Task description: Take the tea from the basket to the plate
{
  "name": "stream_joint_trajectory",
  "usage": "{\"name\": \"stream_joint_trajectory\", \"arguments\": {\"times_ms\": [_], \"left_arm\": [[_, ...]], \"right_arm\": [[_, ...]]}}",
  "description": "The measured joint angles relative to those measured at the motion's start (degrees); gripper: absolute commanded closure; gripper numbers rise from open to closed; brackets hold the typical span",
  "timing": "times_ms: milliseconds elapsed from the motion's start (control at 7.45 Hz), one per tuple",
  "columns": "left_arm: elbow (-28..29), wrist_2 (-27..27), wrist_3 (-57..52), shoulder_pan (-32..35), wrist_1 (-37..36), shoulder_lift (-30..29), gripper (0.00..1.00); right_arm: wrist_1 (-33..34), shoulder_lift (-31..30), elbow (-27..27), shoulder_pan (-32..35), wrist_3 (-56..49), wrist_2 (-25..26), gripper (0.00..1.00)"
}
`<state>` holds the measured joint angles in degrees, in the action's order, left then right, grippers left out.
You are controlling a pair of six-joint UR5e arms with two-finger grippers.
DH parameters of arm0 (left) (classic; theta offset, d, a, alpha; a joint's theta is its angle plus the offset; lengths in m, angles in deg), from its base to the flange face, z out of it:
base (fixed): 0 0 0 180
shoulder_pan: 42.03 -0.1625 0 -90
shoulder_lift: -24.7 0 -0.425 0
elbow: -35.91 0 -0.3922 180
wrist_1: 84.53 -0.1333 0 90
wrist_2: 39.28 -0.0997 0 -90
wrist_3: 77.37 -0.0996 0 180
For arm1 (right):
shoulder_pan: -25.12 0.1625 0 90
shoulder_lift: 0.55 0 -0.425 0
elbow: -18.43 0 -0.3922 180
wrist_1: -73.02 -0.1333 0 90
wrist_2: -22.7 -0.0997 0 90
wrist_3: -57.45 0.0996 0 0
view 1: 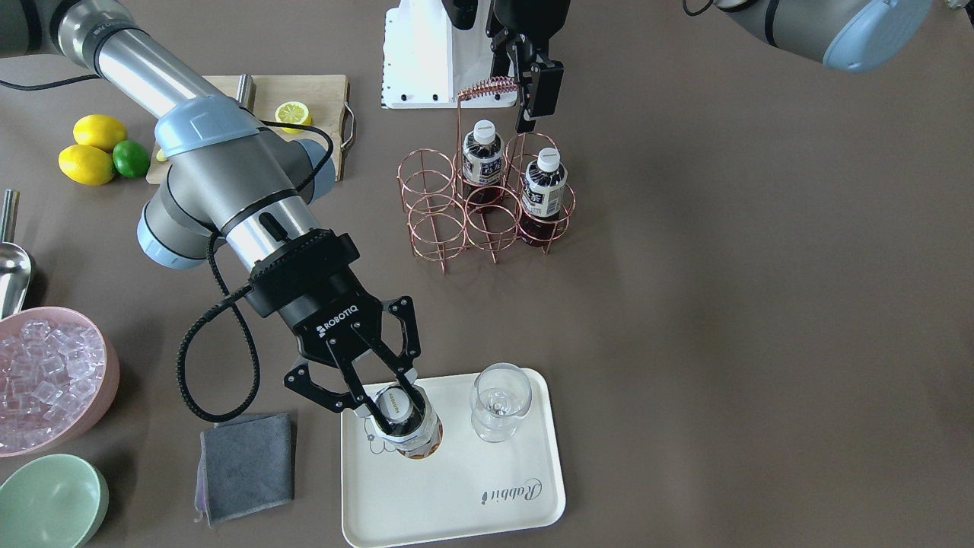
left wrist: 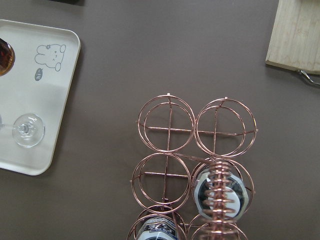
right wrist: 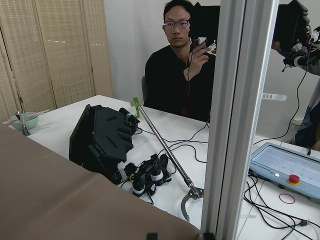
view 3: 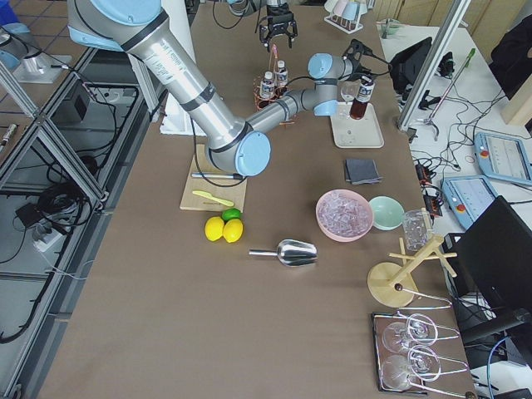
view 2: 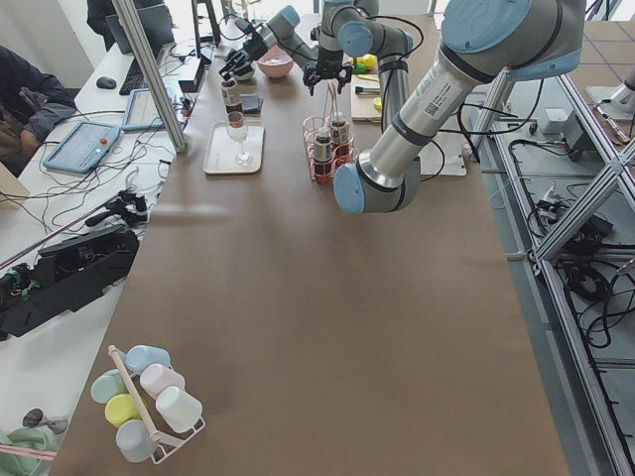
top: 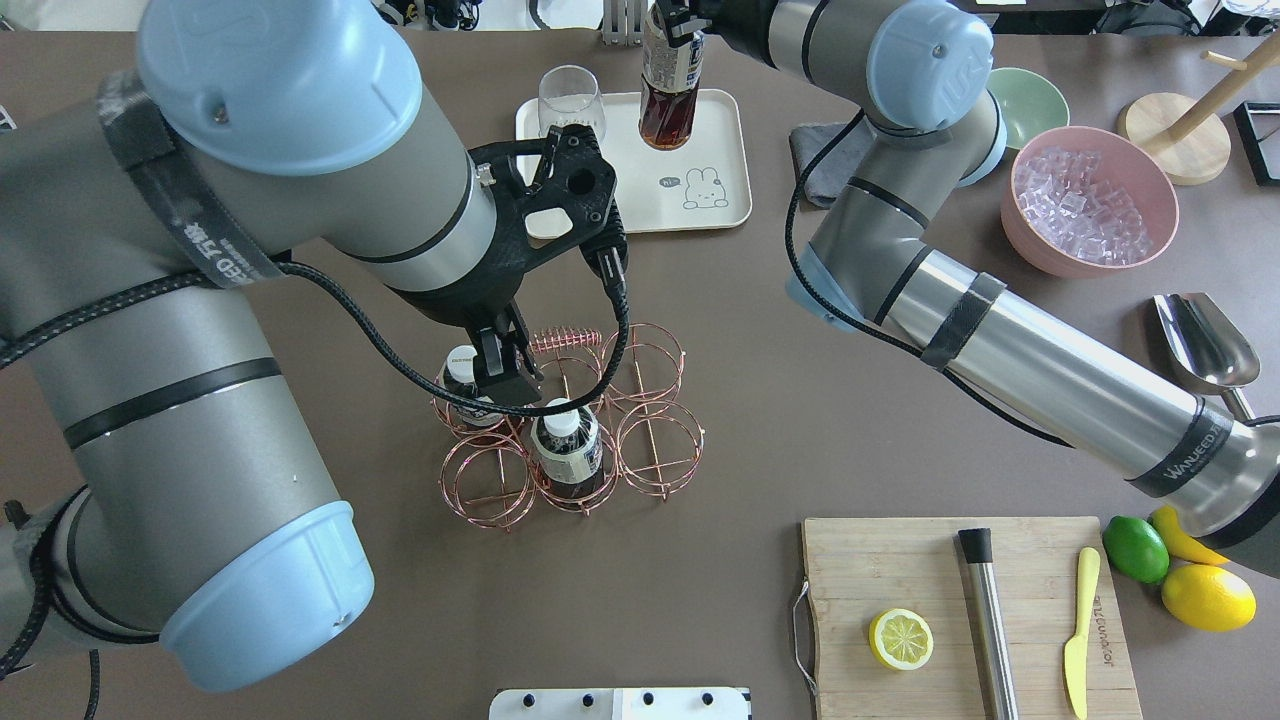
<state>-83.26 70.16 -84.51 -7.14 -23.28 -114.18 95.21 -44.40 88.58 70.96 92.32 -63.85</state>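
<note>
While the right gripper (view 1: 393, 403) clamps the tea (view 1: 422, 439) by its neck over the plate (view 1: 456, 498), the left gripper (view 1: 533, 95) is wide open at the basket (view 1: 487, 221) handle's end. Two other bottles (view 1: 482, 156) stand in the basket.

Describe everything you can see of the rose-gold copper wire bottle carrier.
The copper wire carrier is thin rose-gold metal wire bent into six round rings, two rows of three, with cross-wire bottoms. A tall handle rises from its middle and ends in a coiled top. It stands upright on the brown table. Two rings hold white-capped bottles of dark tea; four are empty. The left gripper appears open at one end of the coil.
</note>
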Motion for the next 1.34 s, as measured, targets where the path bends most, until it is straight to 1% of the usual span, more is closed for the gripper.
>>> {"name": "stream_joint_trajectory", "arguments": {"times_ms": [134,268,402,537,671,805,1073,1207,1341], "left_arm": [[0.14,-0.32,-0.15,0.04,-0.36,0.04,0.01],[0.22,-0.15,0.06,0.01,-0.62,0.06,0.03],[0.29,0.11,0.65,-0.09,-0.72,0.02,0.17],[0.32,0.64,1.23,-0.13,-0.80,-0.23,0.55],[0.38,1.48,1.58,-0.16,-0.84,-0.67,0.85],[0.40,1.90,1.88,-0.17,-0.85,-0.98,1.00],[0.46,2.06,2.02,-0.17,-0.76,-1.25,1.00],[0.54,2.01,1.82,-0.14,-0.80,-1.38,1.00],[0.58,2.01,1.68,-0.02,-1.26,-1.52,1.00]], "right_arm": [[-0.63,-0.14,-1.04,-1.10,-0.24,1.98,1.00],[-1.05,-0.47,-1.75,-1.72,-0.50,3.02,1.00],[-1.59,-0.92,-2.37,-1.91,-1.07,3.54,1.00],[-2.90,-1.17,-3.53,-1.95,-1.81,4.01,1.00],[-3.81,-1.26,-4.46,-1.97,-2.20,4.28,1.00],[-4.19,-1.26,-5.05,-1.99,-2.36,4.40,1.00],[-4.33,-1.25,-5.56,-2.20,-2.43,4.88,1.00],[-4.34,-1.32,-5.71,-2.33,-2.44,5.33,0.97],[-4.34,-1.36,-6.17,-2.41,-2.49,6.02,0.36]]}}
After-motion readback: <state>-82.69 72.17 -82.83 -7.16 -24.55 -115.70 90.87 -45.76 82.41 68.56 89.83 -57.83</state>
